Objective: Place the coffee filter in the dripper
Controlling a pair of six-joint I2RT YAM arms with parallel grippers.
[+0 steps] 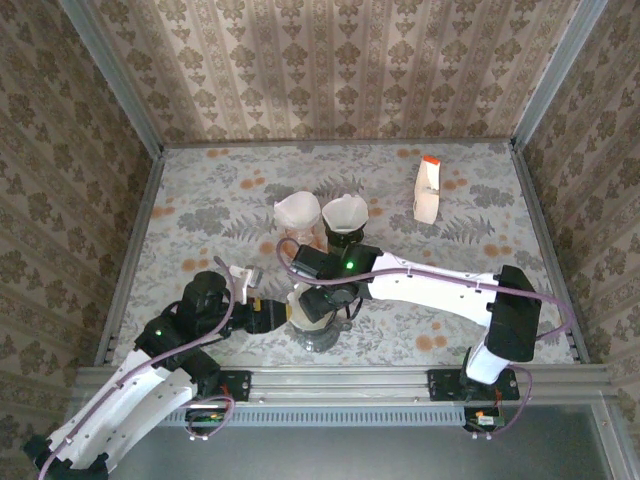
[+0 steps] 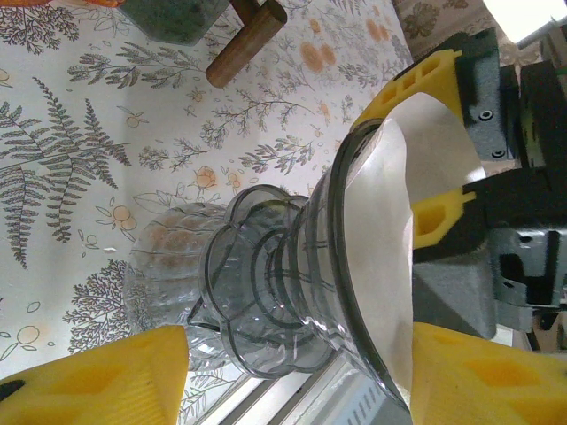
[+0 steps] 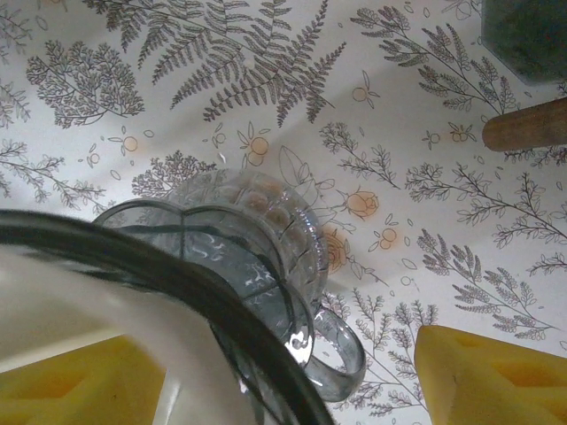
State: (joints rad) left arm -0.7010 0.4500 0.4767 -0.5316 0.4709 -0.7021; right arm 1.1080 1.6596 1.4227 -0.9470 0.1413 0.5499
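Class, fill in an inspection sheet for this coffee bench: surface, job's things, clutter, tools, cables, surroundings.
Surface: table with a flower pattern, flat.
Job's things: clear dripper upright near the front edge; white filter sits inside it.
Clutter: carton at back right; paper cone and a second beside it at centre back; wooden handle.
Tools: left tool has a finger either side of the dripper, contact unclear; right tool open at the dripper's rim.
Cables: purple cable runs along each arm.
Surroundings: patterned walls on three sides; metal rail in front.

White paper filter [image 2: 390,204] sits inside the clear ribbed dripper [image 2: 266,292]; dripper upright on a glass vessel.
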